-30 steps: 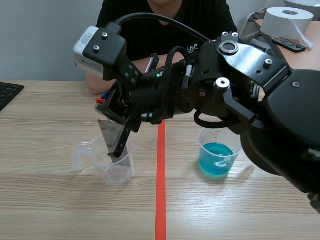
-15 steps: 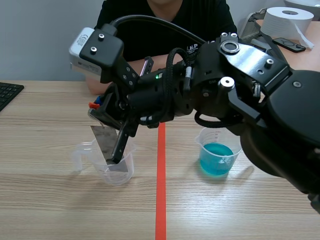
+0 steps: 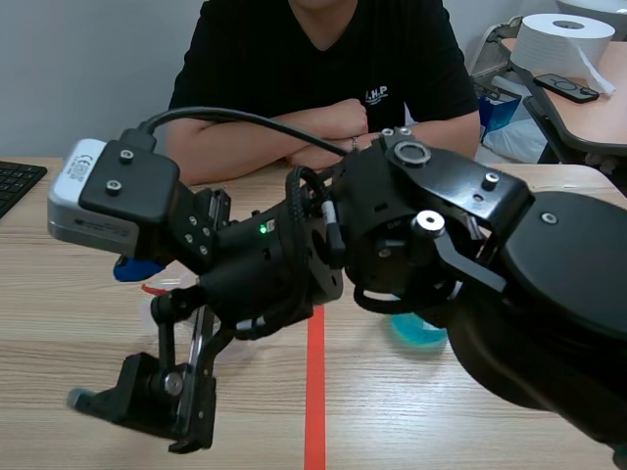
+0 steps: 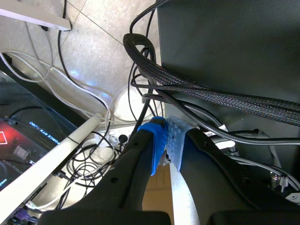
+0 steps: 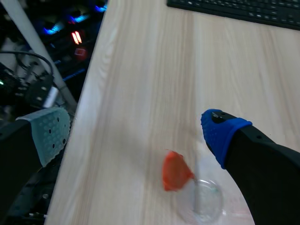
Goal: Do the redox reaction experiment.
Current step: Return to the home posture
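Two cups on the desk, one clear cup, one blue-filled cup; right hand spread apart, left hand pressed together.

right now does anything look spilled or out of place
no spill shows. the metal strip leans in the clear cup under the open right gripper; the cup of blue liquid is mostly hidden behind the arm

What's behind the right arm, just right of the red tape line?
Only the blue bottom of a cup shows below the arm; its rim and upper wall are covered.
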`<state>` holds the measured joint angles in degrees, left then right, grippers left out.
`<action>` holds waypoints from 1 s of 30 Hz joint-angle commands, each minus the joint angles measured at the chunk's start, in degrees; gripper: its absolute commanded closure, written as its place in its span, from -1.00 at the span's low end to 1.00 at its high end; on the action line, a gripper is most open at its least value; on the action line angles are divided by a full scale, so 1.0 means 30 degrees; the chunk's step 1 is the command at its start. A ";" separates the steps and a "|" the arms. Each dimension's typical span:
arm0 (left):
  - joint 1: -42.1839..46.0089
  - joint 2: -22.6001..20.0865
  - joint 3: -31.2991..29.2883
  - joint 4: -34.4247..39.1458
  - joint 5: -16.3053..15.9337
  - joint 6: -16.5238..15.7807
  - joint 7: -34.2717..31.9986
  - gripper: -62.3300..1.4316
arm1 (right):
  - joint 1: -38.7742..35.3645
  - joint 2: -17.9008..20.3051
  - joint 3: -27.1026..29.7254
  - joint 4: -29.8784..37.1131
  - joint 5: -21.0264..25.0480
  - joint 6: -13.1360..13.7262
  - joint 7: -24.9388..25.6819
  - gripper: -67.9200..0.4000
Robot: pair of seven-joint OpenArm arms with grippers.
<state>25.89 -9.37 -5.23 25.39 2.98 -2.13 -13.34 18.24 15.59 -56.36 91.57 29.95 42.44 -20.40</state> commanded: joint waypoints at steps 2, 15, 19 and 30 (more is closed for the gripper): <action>0.0197 -0.0015 0.0022 0.0219 -0.0066 -0.0044 -0.0124 0.87 | 0.0255 0.0007 0.0226 0.0299 0.2200 0.0095 0.0721 -0.98; 0.0197 -0.0015 0.0022 0.0219 -0.0066 -0.0044 -0.0124 0.87 | -0.1042 0.1756 0.3432 0.0408 0.3687 -0.3373 0.3395 -1.00; 0.0197 -0.0007 0.0022 0.0219 -0.0066 -0.0044 -0.0124 0.87 | -0.2506 0.3286 0.4940 0.0423 0.3526 -0.3453 0.4532 -1.00; 0.0197 -0.0007 0.0022 0.0219 -0.0066 -0.0044 -0.0124 0.87 | -0.8546 0.7322 0.9930 0.2754 0.2601 -0.4044 0.7555 -1.00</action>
<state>25.89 -9.37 -5.23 25.39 2.98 -2.13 -13.34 -7.46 37.08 -27.11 97.19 37.52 30.61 0.97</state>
